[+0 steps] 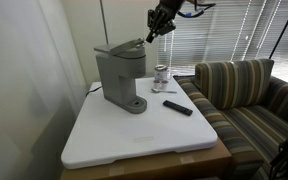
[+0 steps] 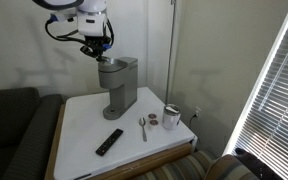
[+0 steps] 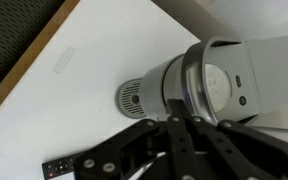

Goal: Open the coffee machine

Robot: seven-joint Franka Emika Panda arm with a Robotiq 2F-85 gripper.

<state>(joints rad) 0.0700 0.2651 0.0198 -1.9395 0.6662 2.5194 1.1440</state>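
table (image 1: 134, 140): white top, wooden edge
coffee machine (image 1: 121, 75): upright, standing on table
remote (image 1: 178, 107): black, flat, near the machine
spoon (image 2: 143, 127): between remote and jar
jar (image 1: 161, 76): upright

A striped sofa (image 1: 246, 95) sits beside the white table (image 1: 144, 140), under window blinds (image 1: 224, 35).

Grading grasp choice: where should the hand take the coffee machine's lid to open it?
On the coffee machine, grip the lid by its rounded front lip, over the round drip base, coming from above and in front. It looks hinged at the back, so the front should swing up. The shut hand hangs nearby.
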